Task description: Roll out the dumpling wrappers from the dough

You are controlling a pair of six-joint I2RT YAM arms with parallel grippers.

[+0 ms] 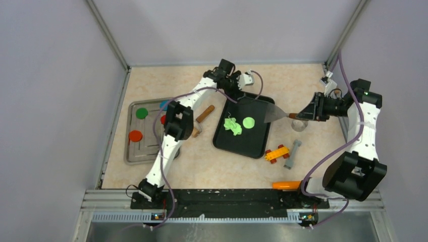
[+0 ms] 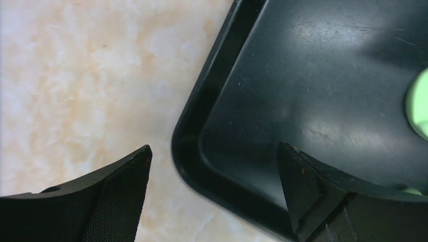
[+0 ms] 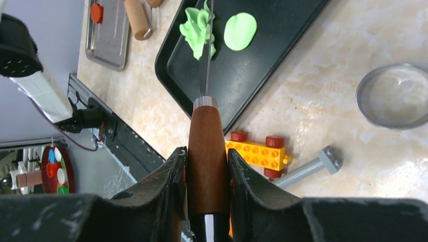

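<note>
On the black tray (image 1: 241, 143), glossy, scuffed and round-cornered, lies the dough (image 1: 232, 126), a ragged lime-green scrap; just beside it lies one dumpling wrapper (image 1: 248, 122), a smooth flat lime disc; the left gripper (image 2: 214, 151) hangs over the tray's corner, fingers spread wide, nothing between; the right gripper (image 3: 207, 164) pinches a scraper (image 3: 207, 126) by its smooth wooden handle; steel ferrule, thin metal blade over the tray's edge.

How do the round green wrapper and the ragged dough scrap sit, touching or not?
Apart. The right wrist view shows a strip of bare black tray between the wrapper and the dough scrap; the top view shows the same gap.
</note>
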